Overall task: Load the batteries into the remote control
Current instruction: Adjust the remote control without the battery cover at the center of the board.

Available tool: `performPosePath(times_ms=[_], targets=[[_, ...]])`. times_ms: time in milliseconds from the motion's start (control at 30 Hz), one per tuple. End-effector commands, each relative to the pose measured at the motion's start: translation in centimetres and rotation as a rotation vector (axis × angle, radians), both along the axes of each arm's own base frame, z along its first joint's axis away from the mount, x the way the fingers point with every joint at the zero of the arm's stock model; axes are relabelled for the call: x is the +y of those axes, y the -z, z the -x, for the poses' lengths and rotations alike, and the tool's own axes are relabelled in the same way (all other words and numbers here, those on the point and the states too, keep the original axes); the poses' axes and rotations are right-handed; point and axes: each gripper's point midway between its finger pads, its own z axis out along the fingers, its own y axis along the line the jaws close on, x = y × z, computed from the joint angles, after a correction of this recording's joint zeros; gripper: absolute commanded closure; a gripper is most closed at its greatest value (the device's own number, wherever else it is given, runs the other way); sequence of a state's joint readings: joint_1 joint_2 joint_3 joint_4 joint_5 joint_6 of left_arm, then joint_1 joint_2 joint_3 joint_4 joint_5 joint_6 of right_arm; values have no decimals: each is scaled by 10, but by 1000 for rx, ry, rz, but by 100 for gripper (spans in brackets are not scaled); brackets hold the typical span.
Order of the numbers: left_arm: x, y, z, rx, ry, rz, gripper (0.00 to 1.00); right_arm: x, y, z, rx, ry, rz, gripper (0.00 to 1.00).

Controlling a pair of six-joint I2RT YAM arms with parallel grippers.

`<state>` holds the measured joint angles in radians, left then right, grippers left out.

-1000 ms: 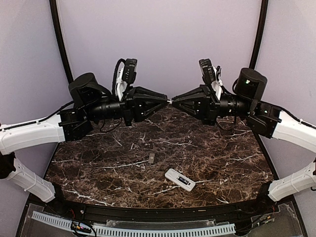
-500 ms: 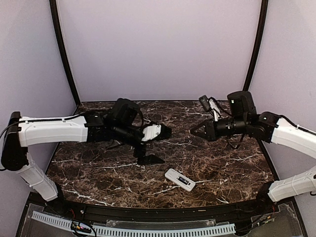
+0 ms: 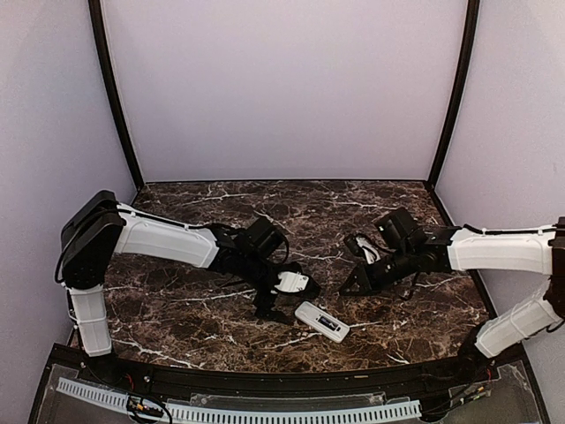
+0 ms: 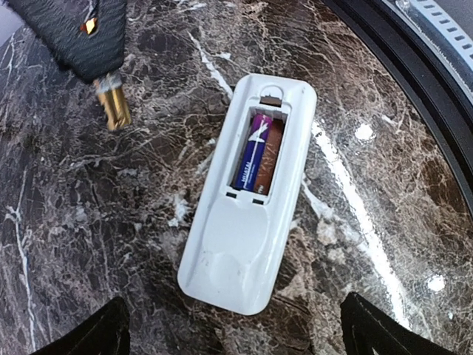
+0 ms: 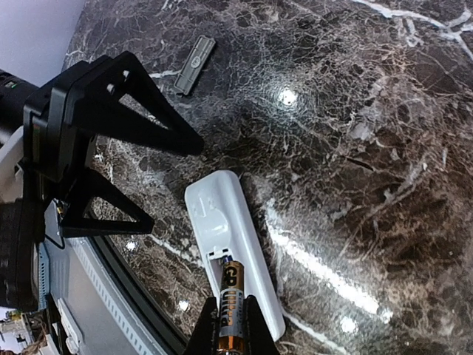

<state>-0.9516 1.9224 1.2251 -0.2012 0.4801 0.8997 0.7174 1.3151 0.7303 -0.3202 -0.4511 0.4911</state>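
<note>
The white remote control point(image 4: 247, 200) point(image 3: 321, 321) point(image 5: 230, 240) lies back up on the marble, its battery bay open. A purple battery point(image 4: 253, 151) lies in the bay; a brownish shape sits beside it, and I cannot tell what it is. My left gripper point(image 4: 238, 334) point(image 3: 287, 299) hovers open over the remote's closed end, fingers wide on either side. My right gripper point(image 5: 231, 314) point(image 3: 350, 284) is shut on a gold and black battery point(image 5: 230, 307) point(image 4: 112, 105), whose free end is still off to the side of the remote, above the table.
A small grey cover piece point(image 5: 196, 65) lies flat on the marble beyond the left gripper point(image 5: 111, 148). The table's black front rim point(image 4: 414, 81) runs close along the remote's near side. Purple walls enclose the back and sides.
Both arms have come down from a raised tip-to-tip meeting to the table near the remote. The left gripper opened wide. The right one stayed shut on its battery.
</note>
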Motion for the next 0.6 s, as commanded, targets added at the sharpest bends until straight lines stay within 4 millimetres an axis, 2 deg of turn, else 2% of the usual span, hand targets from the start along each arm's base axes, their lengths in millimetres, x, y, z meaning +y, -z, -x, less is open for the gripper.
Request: performPosePath(times_ms=[0, 267, 400, 567], targets=[[-5, 0, 1, 6, 41, 27, 1, 22, 4, -25, -3, -43, -68, 100], [14, 11, -3, 38, -112, -30, 4, 52, 34, -39, 62, -183, -117, 100], [26, 20, -4, 19, -170, -53, 5, 51, 49, -32, 93, -219, -107, 100], [32, 13, -2, 5, -191, -34, 5, 50, 58, -16, 150, -245, -131, 100]])
